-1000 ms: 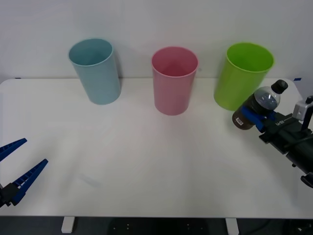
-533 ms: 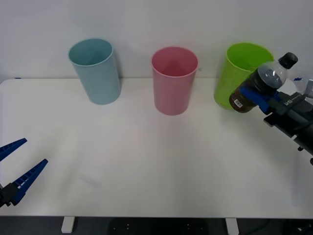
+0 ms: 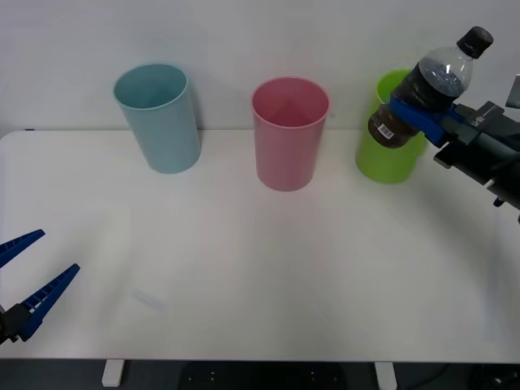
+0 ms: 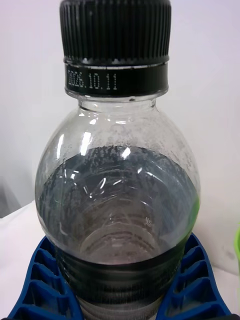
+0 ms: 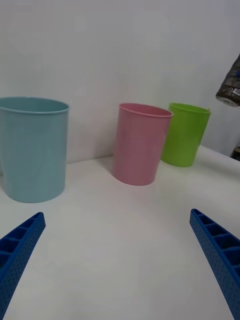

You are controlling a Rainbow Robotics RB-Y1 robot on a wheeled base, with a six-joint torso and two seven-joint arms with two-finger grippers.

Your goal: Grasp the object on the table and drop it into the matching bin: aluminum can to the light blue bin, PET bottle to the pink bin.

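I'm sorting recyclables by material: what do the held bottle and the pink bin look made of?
The PET bottle in the right gripper looks like clear, glossy thin plastic: see-through shoulder with highlights, and a ridged matte black plastic cap. The pink bin seems moulded plastic, opaque with a soft satin sheen.

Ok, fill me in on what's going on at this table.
The right claw is shut on the PET bottle and holds it tilted in the air in front of the lime green bin, off the table. The pink bin, where it belongs, stands in the middle, with the light blue bin to its left. The left claw waits open near the table's front edge.
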